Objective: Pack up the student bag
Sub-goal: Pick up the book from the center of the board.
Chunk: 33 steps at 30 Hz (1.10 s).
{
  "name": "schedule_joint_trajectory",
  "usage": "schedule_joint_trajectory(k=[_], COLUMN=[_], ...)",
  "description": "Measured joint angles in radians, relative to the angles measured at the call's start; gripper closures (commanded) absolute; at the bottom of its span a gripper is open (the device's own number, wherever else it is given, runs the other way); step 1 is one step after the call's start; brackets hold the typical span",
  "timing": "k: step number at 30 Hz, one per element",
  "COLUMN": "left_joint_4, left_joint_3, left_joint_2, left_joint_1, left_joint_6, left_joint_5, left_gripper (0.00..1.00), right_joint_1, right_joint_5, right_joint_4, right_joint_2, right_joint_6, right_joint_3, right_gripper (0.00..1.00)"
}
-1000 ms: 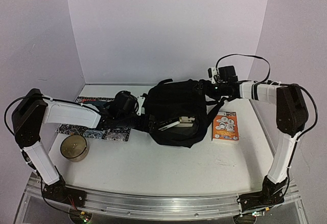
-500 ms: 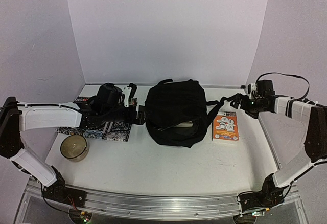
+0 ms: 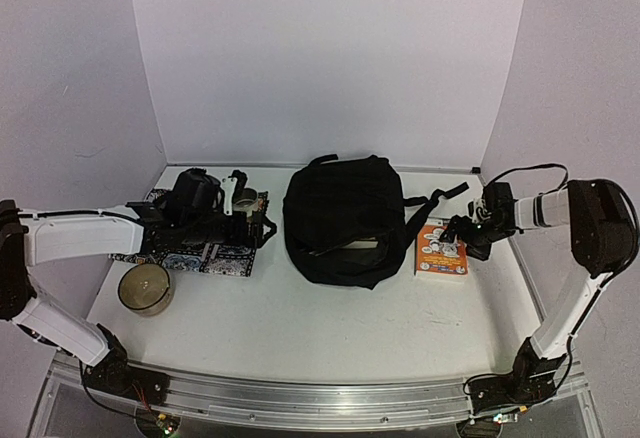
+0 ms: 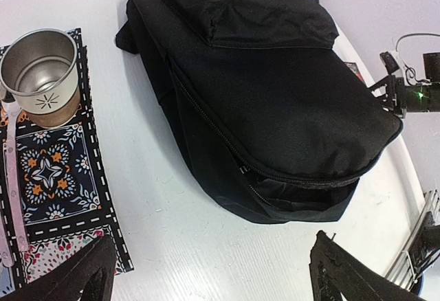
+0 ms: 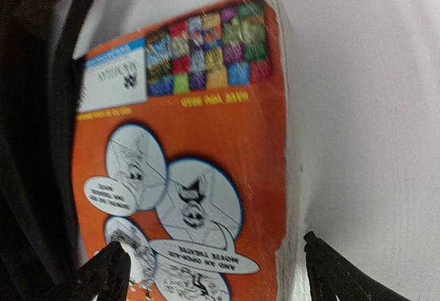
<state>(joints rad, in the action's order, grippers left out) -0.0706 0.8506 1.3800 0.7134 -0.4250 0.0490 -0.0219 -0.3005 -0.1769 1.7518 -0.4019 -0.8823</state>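
The bag lies flat at the middle of the white tabletop; the left pincer, jaws spread wide and empty, hovers to the bag's left, by the edge of a patterned mat; on that mat a steel cup stands upright near the bag; the right pincer, likewise wide and holding nothing, hangs low over an orange book lying just right of the bag, beside a loose strap.
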Motion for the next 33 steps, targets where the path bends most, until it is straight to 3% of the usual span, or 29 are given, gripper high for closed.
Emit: schedule_joint_trajectory(k=[5, 14, 17, 21, 26, 29, 31, 33], left_joint_4=[0.000, 0.001, 0.001, 0.002, 0.006, 0.012, 0.013, 0.017], left_joint_3=[-0.001, -0.001, -0.001, -0.001, -0.001, -0.001, -0.001, -0.001], left_joint_2=[-0.003, 0.001, 0.003, 0.003, 0.007, 0.014, 0.014, 0.014], left_joint_1=[0.000, 0.000, 0.000, 0.000, 0.000, 0.000, 0.000, 0.000], left_joint_6=[-0.003, -0.019, -0.022, -0.025, -0.031, -0.042, -0.046, -0.048], left_joint_5=[0.002, 0.030, 0.042, 0.056, 0.070, 0.081, 0.084, 0.087], left_gripper=[0.01, 0.01, 0.01, 0.01, 0.01, 0.01, 0.01, 0.01], right_joint_1=[0.008, 0.010, 0.013, 0.015, 0.017, 0.017, 0.017, 0.017], right_joint_5=[-0.076, -0.207, -0.236, -0.284, -0.347, -0.373, -0.378, -0.379], right_joint_4=[-0.054, -0.111, -0.131, -0.166, -0.207, -0.221, -0.228, -0.234], right_joint_2=[0.030, 0.031, 0.031, 0.031, 0.034, 0.051, 0.071, 0.091], right_joint_6=[-0.006, -0.044, -0.058, -0.075, -0.098, -0.110, -0.111, -0.112], right_joint_3=[-0.009, -0.008, -0.008, -0.008, -0.008, -0.011, -0.015, -0.017], right_gripper=[0.36, 0.81, 0.89, 0.87, 0.71, 0.67, 0.68, 0.80])
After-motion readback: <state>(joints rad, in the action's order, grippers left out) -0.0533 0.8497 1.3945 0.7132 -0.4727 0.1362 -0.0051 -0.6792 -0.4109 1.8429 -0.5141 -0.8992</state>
